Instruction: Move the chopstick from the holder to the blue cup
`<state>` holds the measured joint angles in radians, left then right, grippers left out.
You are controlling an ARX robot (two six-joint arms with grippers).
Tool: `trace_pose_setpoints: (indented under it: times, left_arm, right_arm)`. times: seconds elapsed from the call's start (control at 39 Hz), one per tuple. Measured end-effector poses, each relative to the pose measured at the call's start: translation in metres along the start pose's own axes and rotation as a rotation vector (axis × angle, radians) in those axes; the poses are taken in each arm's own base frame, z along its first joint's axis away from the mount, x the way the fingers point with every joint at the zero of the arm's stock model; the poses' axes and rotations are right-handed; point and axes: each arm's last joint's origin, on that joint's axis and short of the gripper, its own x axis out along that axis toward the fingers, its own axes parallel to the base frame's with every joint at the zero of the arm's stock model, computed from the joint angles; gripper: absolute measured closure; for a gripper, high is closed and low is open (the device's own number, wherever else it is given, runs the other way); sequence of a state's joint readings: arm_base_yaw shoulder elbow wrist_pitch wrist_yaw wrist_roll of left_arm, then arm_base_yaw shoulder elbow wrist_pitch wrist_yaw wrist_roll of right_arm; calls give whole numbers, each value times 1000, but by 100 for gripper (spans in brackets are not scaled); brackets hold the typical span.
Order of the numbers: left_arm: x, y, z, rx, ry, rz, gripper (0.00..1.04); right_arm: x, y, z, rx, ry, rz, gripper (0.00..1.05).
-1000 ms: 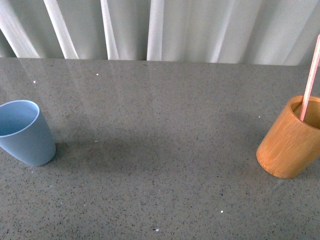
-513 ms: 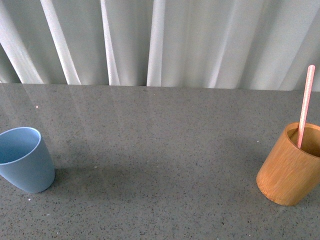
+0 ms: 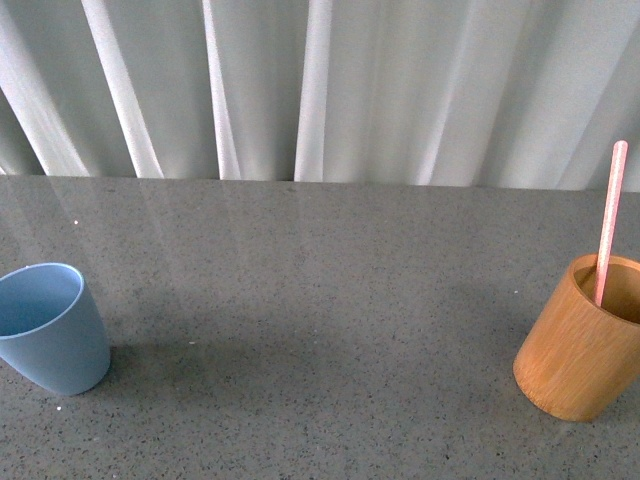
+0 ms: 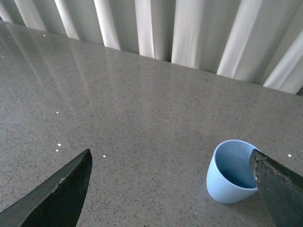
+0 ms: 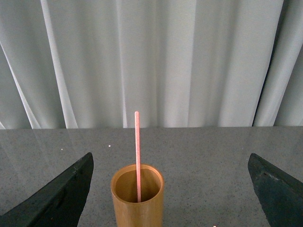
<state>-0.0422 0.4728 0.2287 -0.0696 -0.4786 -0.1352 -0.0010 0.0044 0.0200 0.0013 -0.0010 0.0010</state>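
Observation:
The pink-red chopstick (image 3: 609, 220) stands upright in the orange-brown wooden holder (image 3: 578, 345) at the right edge of the grey table. The light-blue cup (image 3: 48, 328) stands at the left edge, empty. Neither gripper shows in the front view. In the left wrist view the left gripper (image 4: 173, 163) is open, its dark fingers (image 4: 61, 191) spread wide, with the blue cup (image 4: 232, 172) just inside one finger. In the right wrist view the right gripper (image 5: 170, 168) is open and wide, with the holder (image 5: 137, 196) and chopstick (image 5: 138, 153) between its fingers (image 5: 64, 189), nearer one side.
The grey speckled table (image 3: 320, 330) runs between cup and holder. White pleated curtains (image 3: 320, 90) hang along the table's far edge.
The front view has tilted upward: more curtain shows, and the cup and holder sit lower in the picture. The chopstick's whole top end is now in view.

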Motion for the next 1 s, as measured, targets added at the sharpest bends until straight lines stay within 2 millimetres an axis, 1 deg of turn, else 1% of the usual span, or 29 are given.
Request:
trace_pose_setpoints:
  times: [0.08, 0.15, 0.26, 0.33, 0.36, 0.46, 0.54, 0.67, 1.0]
  left_arm:
    - [20, -6, 19, 55, 170, -48, 7]
    - [43, -14, 29, 92, 344, -101, 7]
    - [78, -26, 38, 144, 453, -90, 7]
    - [96, -33, 36, 163, 519, -85, 7]
    - [100, -34, 34, 168, 533, -87, 7]
    - [116, -44, 18, 200, 599, -82, 7]
    - [125, -47, 12, 197, 620, -71, 7]
    - [135, -52, 8, 184, 642, -81, 7]
    - [143, -62, 5, 182, 648, -82, 7]
  right_arm:
    - [0, 0, 0, 0, 0, 0, 10]
    - [0, 0, 0, 0, 0, 0, 10]
    - [0, 0, 0, 0, 0, 0, 10]
    - [0, 0, 0, 0, 0, 0, 10]
    - [0, 0, 0, 0, 0, 0, 10]
    - [0, 0, 0, 0, 0, 0, 10]
    - [0, 0, 0, 0, 0, 0, 10]
    - [0, 0, 0, 0, 0, 0, 10]
    - [0, 0, 0, 0, 0, 0, 10]
